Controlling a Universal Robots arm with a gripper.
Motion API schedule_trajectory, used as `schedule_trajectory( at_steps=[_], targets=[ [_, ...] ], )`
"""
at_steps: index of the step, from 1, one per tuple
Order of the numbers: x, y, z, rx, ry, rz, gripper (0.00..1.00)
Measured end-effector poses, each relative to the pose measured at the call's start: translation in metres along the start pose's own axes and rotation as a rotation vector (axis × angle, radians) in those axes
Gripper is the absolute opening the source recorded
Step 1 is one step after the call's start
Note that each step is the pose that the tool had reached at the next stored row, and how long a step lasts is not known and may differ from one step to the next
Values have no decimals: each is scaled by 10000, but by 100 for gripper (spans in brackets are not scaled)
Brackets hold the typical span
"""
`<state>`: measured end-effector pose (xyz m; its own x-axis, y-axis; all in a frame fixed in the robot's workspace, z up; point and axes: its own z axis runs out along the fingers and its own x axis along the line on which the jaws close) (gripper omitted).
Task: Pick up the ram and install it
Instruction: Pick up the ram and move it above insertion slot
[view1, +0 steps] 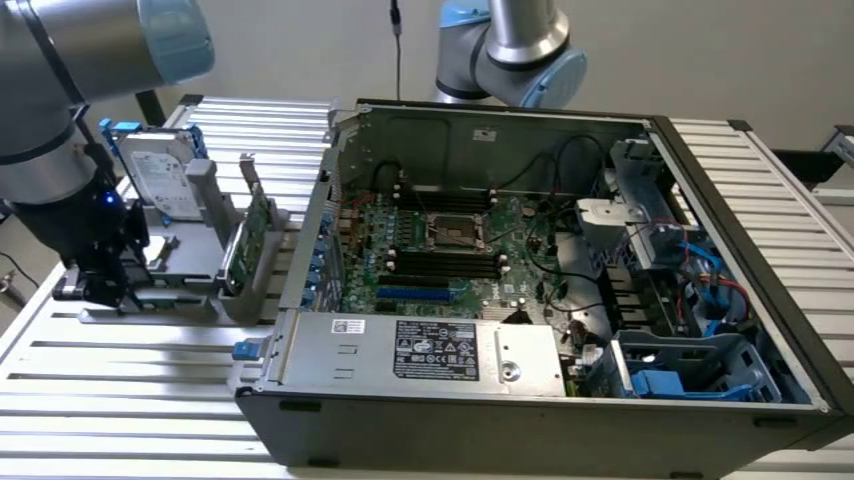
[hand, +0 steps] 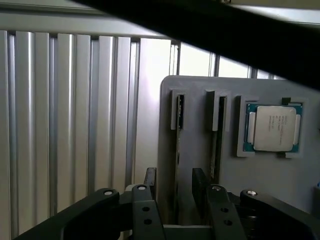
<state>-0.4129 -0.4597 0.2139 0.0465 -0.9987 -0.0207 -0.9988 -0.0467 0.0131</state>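
Grey slotted holder (hand: 200, 85) on the ribbed aluminium surface (hand: 60, 100): I am hovering over it, to the exterior view's left of the open computer case (view1: 534, 430). My fingers (view1: 110, 293) are standing released, straddling one slot. The ram (hand: 178, 150) is sitting on edge in that slot, a thin dark line between them; whether they are touching it I cannot tell. A processor (hand: 272, 127) is lying in its recess beside the second slot.
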Motion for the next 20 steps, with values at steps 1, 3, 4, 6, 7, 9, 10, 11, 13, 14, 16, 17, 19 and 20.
schedule_trajectory(
  at_steps=[1,3,4,6,7,9,10,11,13,14,16,17,19,20],
  targets=[
    [4,0,12,1,-43,-11,42],
    [14,0,32,6,-134,-26,42],
    [20,0,42,7,-168,-31,42],
    [27,0,60,1,-208,-35,42],
    [27,0,68,-11,-217,-33,42],
    [28,0,79,-39,-221,-32,42],
    [29,0,84,-48,-222,-33,42],
    [29,0,90,-56,-223,-33,42],
    [29,0,100,-79,-224,-32,42],
    [29,0,105,-92,-225,-32,42],
    [29,0,113,-120,-227,-31,42],
    [28,0,117,-132,-229,-30,42],
    [25,-1,123,-159,-234,-30,42],
    [22,-1,127,-171,-236,-30,42]
  ],
)
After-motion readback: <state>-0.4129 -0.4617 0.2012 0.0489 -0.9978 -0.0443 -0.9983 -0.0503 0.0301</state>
